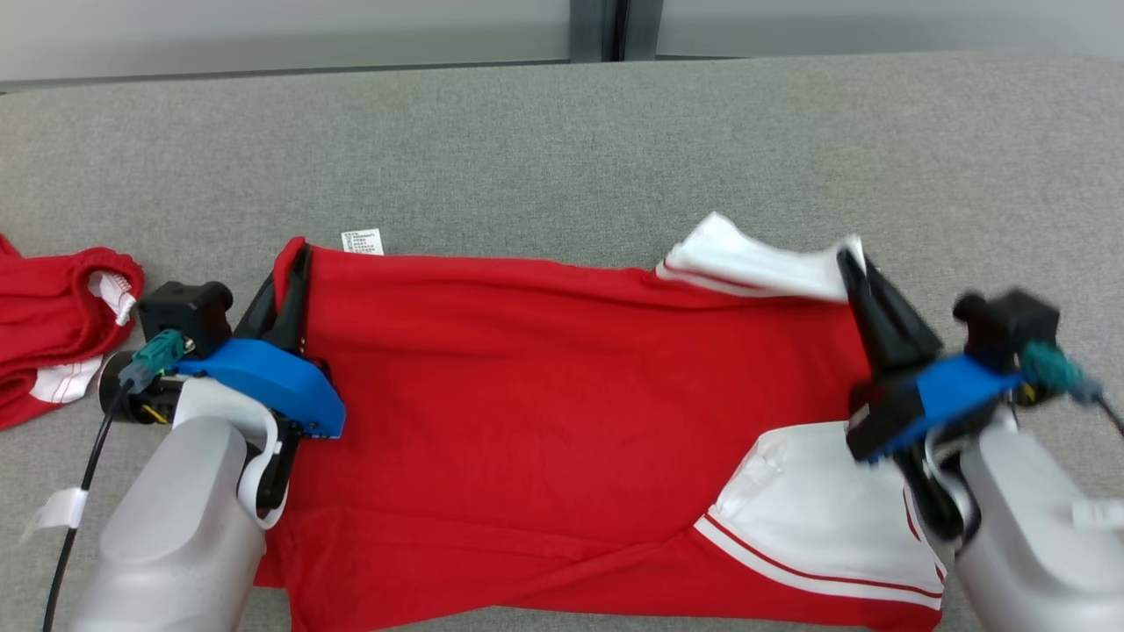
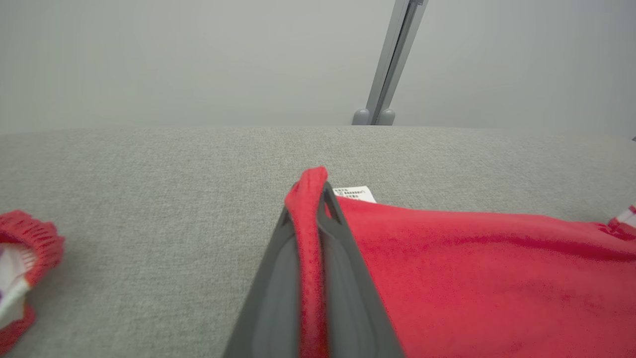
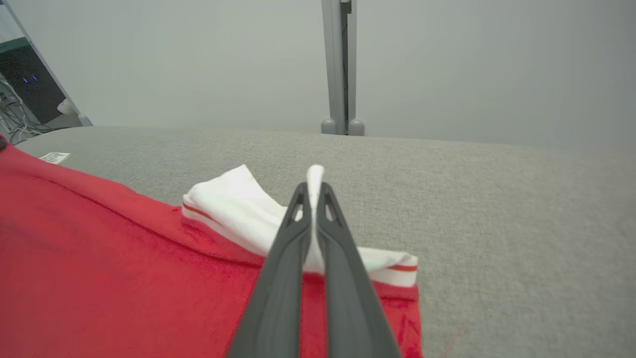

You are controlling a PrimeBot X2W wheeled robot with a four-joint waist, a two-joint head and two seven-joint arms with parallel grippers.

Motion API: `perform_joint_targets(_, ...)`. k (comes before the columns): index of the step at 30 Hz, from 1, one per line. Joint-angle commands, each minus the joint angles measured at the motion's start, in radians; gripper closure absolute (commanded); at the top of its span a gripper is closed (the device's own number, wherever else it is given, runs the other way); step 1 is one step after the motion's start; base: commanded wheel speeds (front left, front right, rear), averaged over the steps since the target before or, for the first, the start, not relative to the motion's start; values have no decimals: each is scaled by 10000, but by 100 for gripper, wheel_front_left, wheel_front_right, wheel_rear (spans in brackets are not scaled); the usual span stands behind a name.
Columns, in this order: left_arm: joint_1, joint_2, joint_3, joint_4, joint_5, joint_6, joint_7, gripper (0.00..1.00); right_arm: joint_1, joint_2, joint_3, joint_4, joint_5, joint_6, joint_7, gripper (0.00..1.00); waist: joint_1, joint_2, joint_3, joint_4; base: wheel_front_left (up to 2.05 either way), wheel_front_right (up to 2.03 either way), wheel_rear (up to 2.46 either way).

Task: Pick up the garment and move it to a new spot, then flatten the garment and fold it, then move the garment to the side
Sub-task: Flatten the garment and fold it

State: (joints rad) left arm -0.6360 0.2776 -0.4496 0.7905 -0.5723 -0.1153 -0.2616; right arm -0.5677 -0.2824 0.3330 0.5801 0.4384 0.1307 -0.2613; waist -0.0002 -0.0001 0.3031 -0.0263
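The garment [image 1: 544, 386] is a red shirt with white, red-striped sleeves, spread across the grey padded table. My left gripper [image 1: 294, 263] is shut on its far left corner, where the red hem [image 2: 310, 219] runs pinched between the dark fingers. At the far right corner my right gripper [image 1: 853, 263] is shut on the white sleeve edge [image 3: 314, 184], lifted well off the table. A white care label [image 1: 362, 240] sticks out past the far edge near the left grip. The near white sleeve [image 1: 817, 518] lies flat at the front right.
A second red garment [image 1: 53, 325] with white trim lies bunched at the left edge of the table [image 1: 562, 140]. Bare grey surface stretches beyond the shirt to a pale wall with a grey post [image 1: 599, 31].
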Motion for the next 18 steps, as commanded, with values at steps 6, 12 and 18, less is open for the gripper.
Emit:
perform_joint_targets(6, 605, 112, 361, -340, 118, 53, -47, 100, 2684, 58, -746, -2241, -13, 3, 62, 100, 2, 1, -228, -81, 0, 0, 0)
perform_joint_targets(12, 1422, 16, 901, -1241, 383, 162, -47, 100, 4414, 407, -1402, -3697, -172, 3, 456, 100, 2, 1, -347, -166, 0, 0, 0)
perform_joint_targets(18, 2782, -182, 1542, -2383, 1007, 173, -46, 100, 5556, 777, -1848, -4500, -315, 3, 684, 100, 2, 1, -409, -143, 0, 0, 0)
